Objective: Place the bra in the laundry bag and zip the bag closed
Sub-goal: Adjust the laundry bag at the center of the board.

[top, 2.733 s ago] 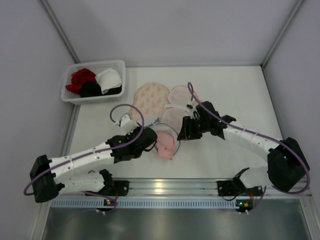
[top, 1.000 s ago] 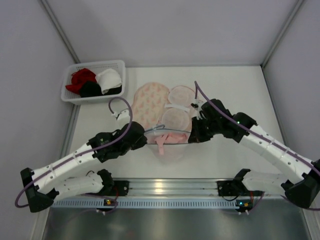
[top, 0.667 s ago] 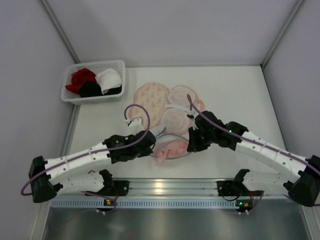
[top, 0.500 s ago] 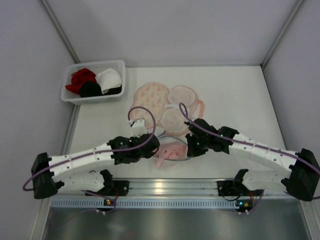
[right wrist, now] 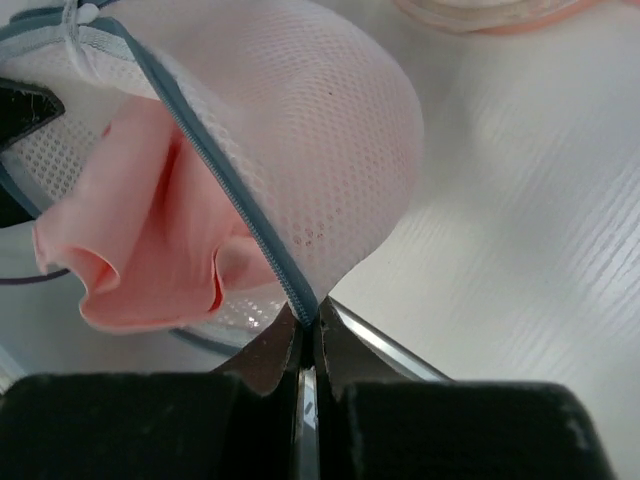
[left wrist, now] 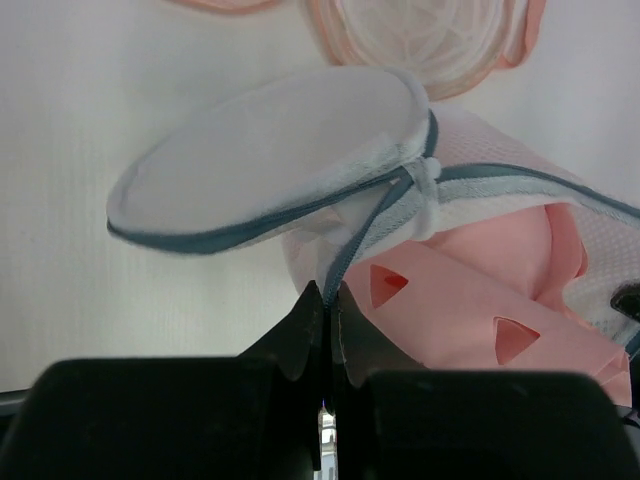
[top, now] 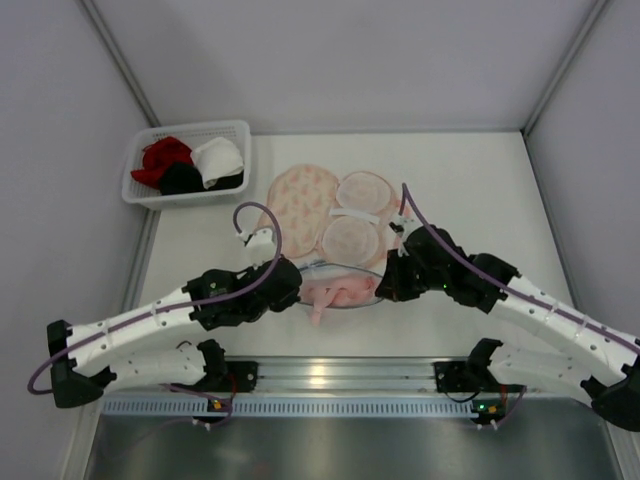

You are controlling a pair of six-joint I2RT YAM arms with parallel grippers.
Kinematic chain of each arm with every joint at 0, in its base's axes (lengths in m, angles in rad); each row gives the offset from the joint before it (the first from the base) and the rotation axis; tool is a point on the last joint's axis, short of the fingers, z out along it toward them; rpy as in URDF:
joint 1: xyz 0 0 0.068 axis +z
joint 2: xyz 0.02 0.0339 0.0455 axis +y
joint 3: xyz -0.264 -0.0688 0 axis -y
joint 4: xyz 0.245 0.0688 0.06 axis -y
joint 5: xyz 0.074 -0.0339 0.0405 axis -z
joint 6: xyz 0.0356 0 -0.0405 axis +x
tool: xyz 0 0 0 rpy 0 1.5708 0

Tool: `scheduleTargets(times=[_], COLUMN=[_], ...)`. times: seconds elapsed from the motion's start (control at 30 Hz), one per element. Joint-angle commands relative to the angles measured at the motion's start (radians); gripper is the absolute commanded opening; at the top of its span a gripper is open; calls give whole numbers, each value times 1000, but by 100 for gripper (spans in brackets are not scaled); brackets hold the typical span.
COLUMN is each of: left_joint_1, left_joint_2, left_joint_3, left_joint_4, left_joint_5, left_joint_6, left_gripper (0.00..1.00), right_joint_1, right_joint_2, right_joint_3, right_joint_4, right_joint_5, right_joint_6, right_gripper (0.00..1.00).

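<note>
The soft pale pink bra (right wrist: 130,230) lies bunched inside the open white mesh dome-shaped laundry bag (right wrist: 320,120) held up above the white bench (top: 470,190). The left gripper (left wrist: 322,295) and the right gripper (right wrist: 308,315) each have their jaws pinched tight on its blue-grey zip rim (right wrist: 215,170), at opposite sides.
</note>
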State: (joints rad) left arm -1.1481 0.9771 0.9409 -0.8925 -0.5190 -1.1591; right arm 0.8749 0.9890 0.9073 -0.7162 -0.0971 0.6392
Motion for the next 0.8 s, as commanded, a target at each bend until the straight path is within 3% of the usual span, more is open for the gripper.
scheduleTargets(times=[0.0,0.07,0.57,0.77], left_joint_1=[8,10,10,8], left_joint_2=[-38,-20,109,127], left_joint_3=[-59,-62,-80,-60], left_joint_4=[-42,-33,116,124], left_joint_5=[-66,-46,-1,-12], left_joint_6=[-50,-60,-59,-54], left_gripper=[0,0,0,0], right_joint_1=[-29,-36,7,7], right_joint_2=[-26,22,54,85], right_joint_3=[-112,-122,-166,-148], right_joint_4=[44,55,195,182], right_joint_5=[-13,-61,-6,0], right_joint_6=[0,-6,-16,-32], right_gripper=[0,0,1,10])
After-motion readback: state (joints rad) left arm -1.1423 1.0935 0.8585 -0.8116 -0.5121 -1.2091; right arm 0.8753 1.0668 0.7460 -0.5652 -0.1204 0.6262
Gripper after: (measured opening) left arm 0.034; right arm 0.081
